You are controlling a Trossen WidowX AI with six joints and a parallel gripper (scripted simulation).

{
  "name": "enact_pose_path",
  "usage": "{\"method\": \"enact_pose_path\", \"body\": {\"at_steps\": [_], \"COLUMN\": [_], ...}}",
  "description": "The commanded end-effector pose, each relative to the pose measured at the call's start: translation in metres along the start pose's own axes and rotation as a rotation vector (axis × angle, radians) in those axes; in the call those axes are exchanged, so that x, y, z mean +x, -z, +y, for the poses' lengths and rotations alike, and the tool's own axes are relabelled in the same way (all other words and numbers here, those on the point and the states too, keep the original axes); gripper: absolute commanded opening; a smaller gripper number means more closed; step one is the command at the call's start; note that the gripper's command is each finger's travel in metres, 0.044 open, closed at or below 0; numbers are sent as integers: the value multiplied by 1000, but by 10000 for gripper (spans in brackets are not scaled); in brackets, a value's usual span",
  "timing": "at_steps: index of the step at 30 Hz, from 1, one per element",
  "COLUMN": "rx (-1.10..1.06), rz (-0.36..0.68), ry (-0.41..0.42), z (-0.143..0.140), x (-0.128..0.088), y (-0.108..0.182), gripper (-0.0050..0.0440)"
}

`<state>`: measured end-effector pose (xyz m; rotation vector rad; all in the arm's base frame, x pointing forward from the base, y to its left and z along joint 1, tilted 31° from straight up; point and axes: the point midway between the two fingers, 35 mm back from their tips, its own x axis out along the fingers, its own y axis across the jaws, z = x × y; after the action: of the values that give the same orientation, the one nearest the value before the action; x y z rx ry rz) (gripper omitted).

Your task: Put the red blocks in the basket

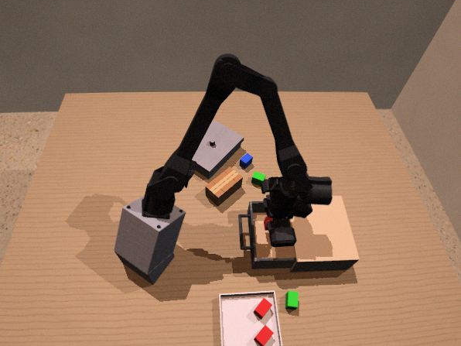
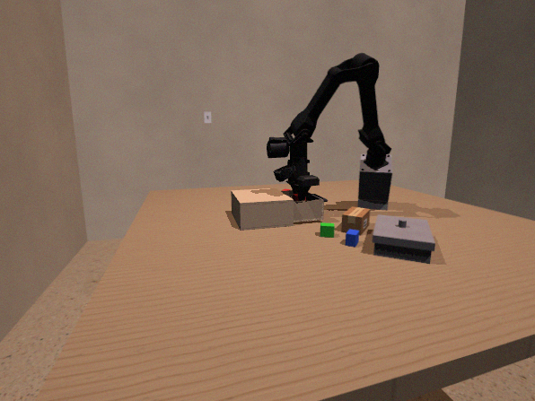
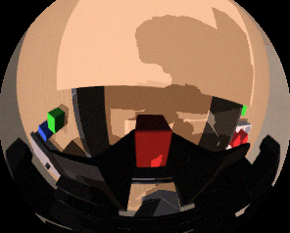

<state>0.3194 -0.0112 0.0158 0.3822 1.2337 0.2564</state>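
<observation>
My gripper (image 3: pixel 150 132) is shut on a red block (image 1: pixel 265 223) (image 3: pixel 153 147). It holds the block within or just above the open drawer (image 1: pixel 272 263) (image 2: pixel 310 211) (image 3: pixel 90 117); the exact height is hard to tell. The arm hides part of the drawer's inside. The white basket (image 1: pixel 236 324) stands upright at the bottom of the top view, cut off by the frame edge. Two red blocks (image 1: pixel 263 308) (image 1: pixel 264 335) lie in it. The grey box has its lid (image 1: pixel 226 140) (image 2: pixel 417 231) on.
The drawer's cabinet (image 1: pixel 322 212) (image 2: pixel 267 212) stands beside the gripper. One green block (image 1: pixel 292 299) lies right of the basket. Another green block (image 1: pixel 258 179) (image 2: pixel 327 231), a blue block (image 1: pixel 246 161) (image 2: pixel 352 238) and a small cardboard box (image 1: pixel 224 185) (image 2: pixel 355 220) lie near the grey box.
</observation>
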Motion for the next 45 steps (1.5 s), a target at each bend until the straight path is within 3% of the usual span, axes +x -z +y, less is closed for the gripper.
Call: {"method": "enact_pose_path", "body": {"at_steps": [1,8,23,25,27,32,42,45], "rx": [-12,-12,-12,121,121,454,1121,1188], "rz": [-31,-31,-31,-31,-31,-31,-29,-29], "ry": [3,3,3,1,1,-5,-15,-16], "z": [1,1,1,-17,-17,-66,-131,-137], "x": [-31,-78,-80,-80,-80,-80,-79,-79], "y": [-6,-5,-5,1,1,12,45,48], "gripper": [0,0,0,0,0,0,0,0]}}
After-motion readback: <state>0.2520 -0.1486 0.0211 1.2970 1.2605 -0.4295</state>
